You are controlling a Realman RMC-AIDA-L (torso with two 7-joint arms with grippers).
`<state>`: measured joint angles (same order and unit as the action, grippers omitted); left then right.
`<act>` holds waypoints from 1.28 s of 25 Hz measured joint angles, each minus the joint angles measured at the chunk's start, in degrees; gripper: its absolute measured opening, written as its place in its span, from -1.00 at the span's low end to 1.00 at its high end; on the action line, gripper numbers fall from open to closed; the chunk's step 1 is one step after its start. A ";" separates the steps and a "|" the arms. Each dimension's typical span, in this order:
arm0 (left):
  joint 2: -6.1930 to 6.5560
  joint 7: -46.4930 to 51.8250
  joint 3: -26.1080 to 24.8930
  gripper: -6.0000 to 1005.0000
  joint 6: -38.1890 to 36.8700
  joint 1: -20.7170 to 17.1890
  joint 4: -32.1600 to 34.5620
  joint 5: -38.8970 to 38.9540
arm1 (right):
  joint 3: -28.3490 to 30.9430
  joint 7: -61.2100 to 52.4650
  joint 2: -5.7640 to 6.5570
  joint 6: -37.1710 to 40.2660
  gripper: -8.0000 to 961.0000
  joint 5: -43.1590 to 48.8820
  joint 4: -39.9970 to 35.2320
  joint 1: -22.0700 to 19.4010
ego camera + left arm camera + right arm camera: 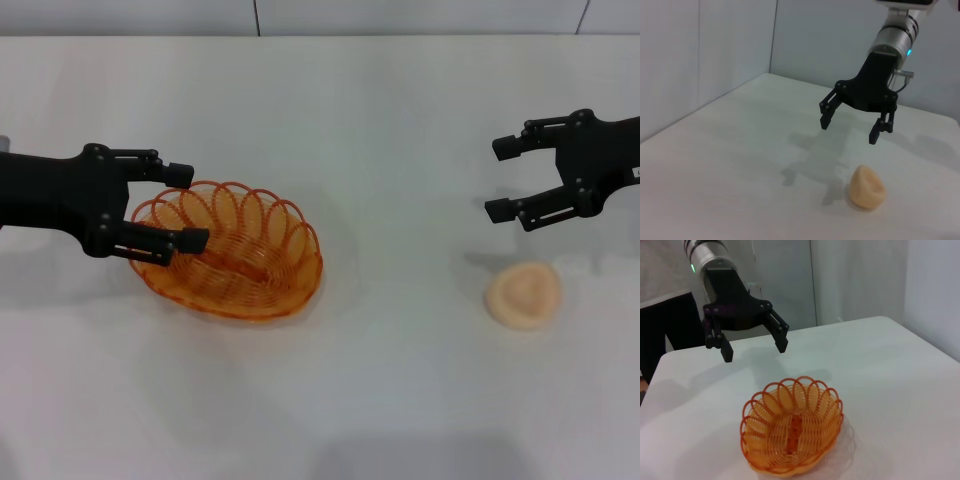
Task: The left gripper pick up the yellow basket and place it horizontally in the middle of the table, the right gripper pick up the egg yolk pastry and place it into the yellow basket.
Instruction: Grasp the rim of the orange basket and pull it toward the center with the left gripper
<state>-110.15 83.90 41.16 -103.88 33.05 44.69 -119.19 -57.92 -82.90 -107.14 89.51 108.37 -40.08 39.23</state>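
White table [400, 400]: left gripper [185, 207] jaws apart above yellow basket [235, 255] end; right gripper [510, 180] spread above egg yolk pastry [523, 295].

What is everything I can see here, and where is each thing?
Basket: one, orange-yellow wire, upright on the table, left of centre, nothing in it.
Pastry: one, pale cream-peach, on the table at the right.
Table: one, white, under everything.
Wall: pale grey panels, behind the table.
Left gripper: one, black, open, raised above the basket's left end, not touching it in the right wrist view.
Right gripper: one, black, open, in the air just behind the pastry.
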 joint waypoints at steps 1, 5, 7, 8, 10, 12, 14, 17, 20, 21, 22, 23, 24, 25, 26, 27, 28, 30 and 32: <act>-0.08 0.09 0.02 0.75 0.00 0.00 0.17 -0.03 | 0.00 0.01 0.00 -0.16 0.79 0.00 0.00 -0.03; -0.35 0.46 0.19 0.75 0.01 0.00 0.79 -0.07 | 0.00 0.02 -0.05 -0.46 0.79 0.00 0.00 -0.11; -0.40 0.58 0.21 0.75 0.05 -0.03 0.84 -0.08 | 0.00 0.05 -0.07 -0.48 0.79 0.00 0.00 -0.16; -0.40 0.60 0.20 0.75 0.07 -0.05 0.84 -0.08 | 0.00 0.07 -0.07 -0.48 0.79 0.00 0.00 -0.19; -0.41 0.71 0.18 0.75 0.08 -0.07 0.84 -0.08 | 0.00 0.09 -0.08 -0.48 0.79 0.00 0.00 -0.24; -0.43 0.92 0.14 0.75 0.09 -0.08 0.84 -0.06 | 0.00 0.15 -0.09 -0.48 0.78 0.00 0.00 -0.29; -0.47 1.18 0.15 0.75 0.09 -0.09 0.84 -0.06 | 0.01 0.34 -0.09 -0.48 0.78 0.00 0.01 -0.35; -0.54 1.65 0.18 0.75 0.09 -0.09 0.89 -0.06 | 0.18 0.74 -0.09 -0.51 0.78 0.00 0.01 -0.45; -0.63 2.46 0.06 0.75 0.24 -0.09 0.98 -0.02 | 0.41 1.15 -0.09 -0.56 0.78 0.02 0.01 -0.75; -0.66 3.01 0.02 0.75 0.38 -0.13 1.15 0.01 | 0.47 1.29 -0.08 -0.57 0.78 0.02 0.01 -0.88; -0.77 4.20 -0.06 0.75 0.63 -0.26 1.78 0.10 | 0.50 1.38 -0.08 -0.57 0.78 0.01 0.01 -0.96; -0.92 5.54 -0.13 0.75 0.82 -0.41 2.45 0.19 | 0.53 1.49 -0.08 -0.57 0.78 -0.01 0.01 -1.12; -1.09 6.88 -0.19 0.75 0.97 -0.57 3.41 0.18 | 0.56 1.53 -0.08 -0.57 0.78 -0.02 0.00 -1.23; -1.33 8.65 -0.23 0.75 1.14 -0.75 4.53 0.10 | 0.59 1.55 -0.08 -0.61 0.78 -0.11 -0.16 -1.44; -1.51 10.17 -0.22 0.75 1.23 -0.86 5.49 0.01 | 0.63 1.57 -0.08 -0.71 0.78 -0.24 -0.48 -1.76; -1.76 12.75 -0.13 0.75 1.37 -1.05 7.04 -0.23 | 0.69 1.57 -0.08 -0.91 0.78 -0.32 -0.92 -2.14; -1.93 14.93 -0.02 0.75 1.44 -1.17 8.39 -0.60 | 0.70 1.58 -0.09 -1.10 0.78 -0.38 -1.31 -2.43; -2.31 20.65 0.04 0.75 1.62 -1.36 11.52 -2.06 | 0.72 1.58 -0.22 -1.39 0.78 -0.39 -2.09 -2.92; -2.64 26.65 -0.13 0.75 1.96 -1.41 14.87 -4.40 | 0.71 1.59 -0.42 -1.82 0.78 -0.39 -2.76 -3.34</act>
<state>-112.79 110.55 41.03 -101.92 31.64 59.57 -123.59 -57.21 -81.31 -107.55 87.69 107.98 -42.84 35.88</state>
